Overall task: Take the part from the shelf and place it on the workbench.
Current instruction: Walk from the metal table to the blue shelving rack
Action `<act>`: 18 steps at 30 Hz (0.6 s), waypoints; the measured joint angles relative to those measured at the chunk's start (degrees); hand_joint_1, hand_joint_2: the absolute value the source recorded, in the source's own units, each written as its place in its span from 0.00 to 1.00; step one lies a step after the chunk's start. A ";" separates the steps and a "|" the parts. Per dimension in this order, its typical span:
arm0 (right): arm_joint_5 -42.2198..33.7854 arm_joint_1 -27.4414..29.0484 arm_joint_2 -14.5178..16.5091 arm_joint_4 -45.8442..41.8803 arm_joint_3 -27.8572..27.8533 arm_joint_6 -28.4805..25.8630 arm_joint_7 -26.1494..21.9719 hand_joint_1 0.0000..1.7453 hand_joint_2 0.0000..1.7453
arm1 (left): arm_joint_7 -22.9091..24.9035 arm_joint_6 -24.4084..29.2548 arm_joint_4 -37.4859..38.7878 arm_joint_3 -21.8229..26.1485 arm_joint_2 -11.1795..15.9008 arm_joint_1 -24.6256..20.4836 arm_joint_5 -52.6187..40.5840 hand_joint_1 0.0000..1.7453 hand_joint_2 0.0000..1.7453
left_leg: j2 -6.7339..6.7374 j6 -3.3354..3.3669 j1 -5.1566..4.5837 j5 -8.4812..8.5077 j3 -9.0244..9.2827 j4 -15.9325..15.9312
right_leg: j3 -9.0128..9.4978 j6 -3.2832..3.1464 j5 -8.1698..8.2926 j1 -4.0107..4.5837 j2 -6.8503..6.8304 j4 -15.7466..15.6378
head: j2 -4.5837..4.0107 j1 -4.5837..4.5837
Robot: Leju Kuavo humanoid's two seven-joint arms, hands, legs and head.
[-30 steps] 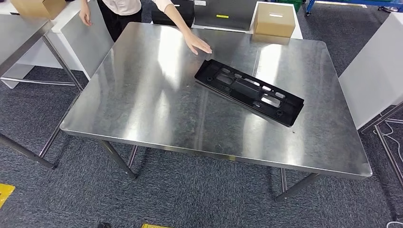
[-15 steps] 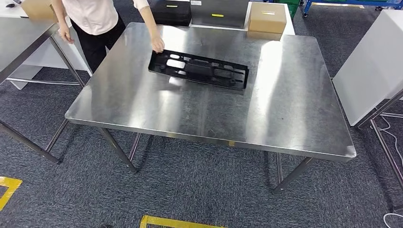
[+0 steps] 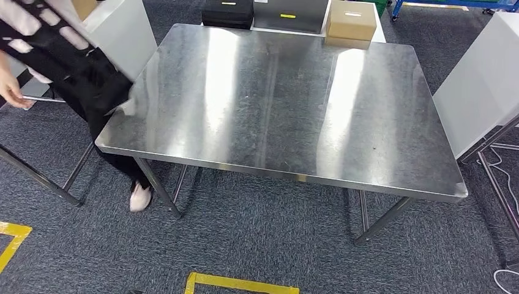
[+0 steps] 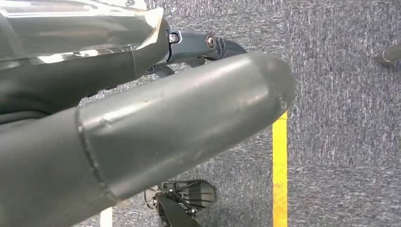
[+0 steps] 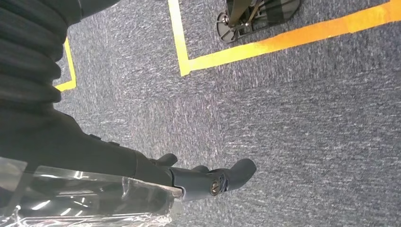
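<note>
The steel workbench [image 3: 275, 110] stands in front of me in the head view, with nothing on its top. The black part [image 3: 37, 33], a long plate with cut-outs, is blurred at the far left, off the bench, carried by a person [image 3: 92, 86] who steps away leftward. My left hand [image 4: 156, 118] hangs over the grey carpet, its thick thumb and dark fingers [image 4: 208, 45] holding nothing. My right hand [image 5: 189, 177] also hangs above the carpet with its fingers [image 5: 236, 171] loosely apart and nothing in them.
A cardboard box [image 3: 350, 23] and a black case [image 3: 227, 12] sit beyond the bench's far edge. White cabinets stand at the right [image 3: 483, 79] and far left [image 3: 125, 30]. Yellow floor tape [image 3: 238, 284] lies on the carpet near me.
The person slid the black part across the bench, lifted it off and is carrying it away to the left. The head view has shifted slightly.
</note>
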 joint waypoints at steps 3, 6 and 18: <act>0.14 0.00 -0.02 0.00 0.00 0.01 0.00 0.00 1.00 | -0.09 0.02 0.00 0.00 0.00 0.15 0.02 0.00 0.00 | -0.01 0.57 -0.27 0.26 -0.48 0.22 | -0.30 0.63 0.42 -0.29 -0.01 -0.12 | 0.00 -0.02; 0.19 0.02 -0.07 0.00 0.00 0.01 0.01 0.00 1.00 | -0.15 0.04 0.00 0.01 -0.06 0.21 0.02 0.00 0.00 | 0.13 1.54 0.10 0.97 -0.67 -0.30 | -0.91 0.98 -0.09 -0.30 0.05 0.86 | 0.00 0.00; -0.08 0.01 -0.55 0.00 0.02 0.03 0.00 0.00 1.00 | -0.46 0.16 0.00 0.02 -0.42 0.41 0.09 0.00 0.00 | 4.01 1.01 -0.13 1.86 -1.50 -0.33 | 0.34 -0.16 -1.01 0.72 -2.26 -0.01 | 0.00 0.23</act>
